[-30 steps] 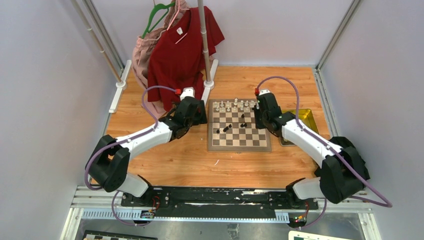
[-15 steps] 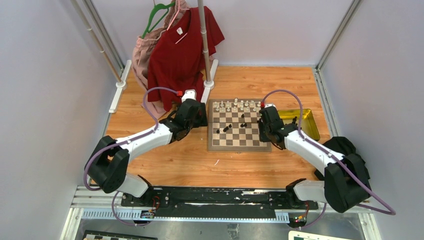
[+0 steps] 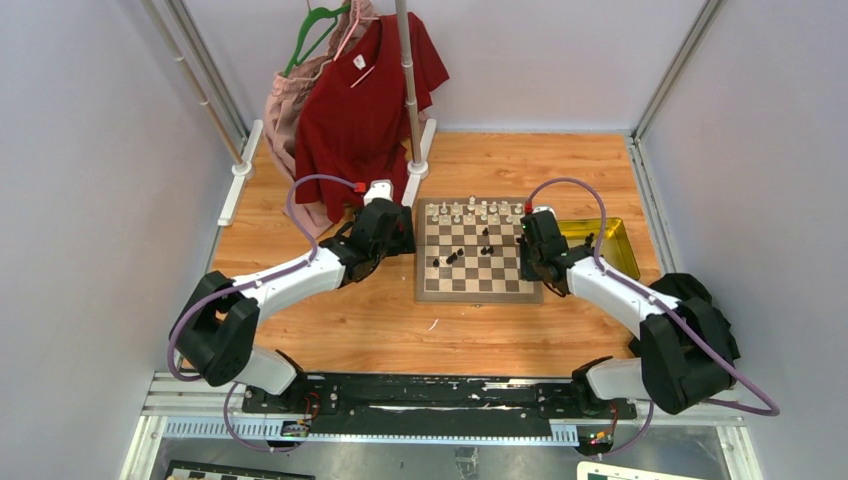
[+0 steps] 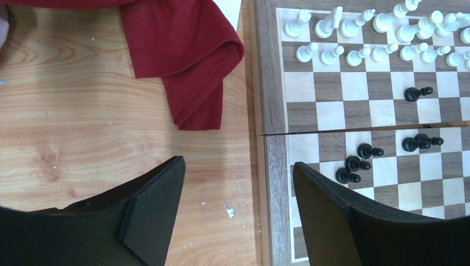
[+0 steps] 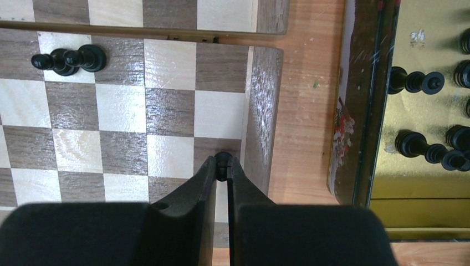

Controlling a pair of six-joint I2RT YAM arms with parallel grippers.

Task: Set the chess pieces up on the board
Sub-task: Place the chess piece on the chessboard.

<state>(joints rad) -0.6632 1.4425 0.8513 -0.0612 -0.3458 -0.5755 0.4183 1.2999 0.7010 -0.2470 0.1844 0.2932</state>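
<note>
The board (image 3: 478, 290) lies mid-table with white pieces (image 3: 470, 211) filling its two far rows and several black pieces (image 3: 452, 257) loose in the middle. My right gripper (image 5: 221, 163) is shut on a small black piece (image 5: 222, 159) over the board's right edge column (image 5: 219, 147). My left gripper (image 4: 238, 188) is open and empty, straddling the board's left border (image 4: 271, 166), with black pawns (image 4: 354, 163) just to its right. The white rows also show in the left wrist view (image 4: 360, 25).
A yellow-gold tray (image 3: 620, 240) right of the board holds more black pieces (image 5: 413, 81). A red shirt (image 3: 365, 95) hangs on a stand (image 3: 408, 90) at the back left; its hem (image 4: 194, 72) lies on the table by the board's left edge.
My right gripper moved from the board's far right corner toward me along the right edge, carrying the black piece. The left arm stayed about where it was.
</note>
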